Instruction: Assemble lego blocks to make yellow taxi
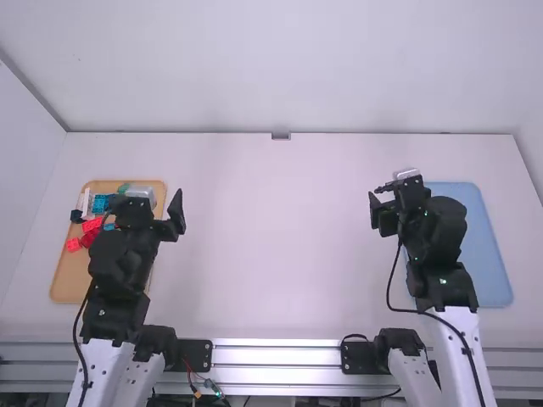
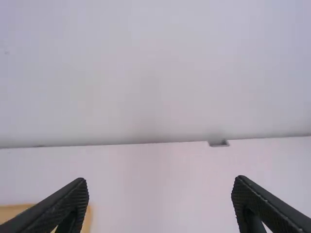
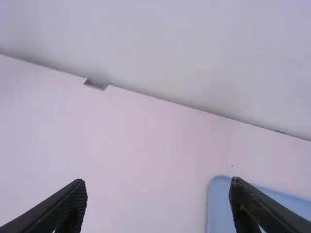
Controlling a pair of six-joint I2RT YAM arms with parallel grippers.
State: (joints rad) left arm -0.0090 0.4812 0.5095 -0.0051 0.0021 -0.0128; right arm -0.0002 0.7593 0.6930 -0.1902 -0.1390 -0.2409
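White tabletop, smooth, matte; blue tray, flat, rounded corners, by the right edge; tan tray, same rounded shape, by the left edge; left gripper, black, over the tan tray's far part, fingers wide apart, nothing held; right gripper, black, near the blue tray's far left corner, fingers wide apart, nothing held; small studded blocks, red and blue, in the tan tray's far left part.
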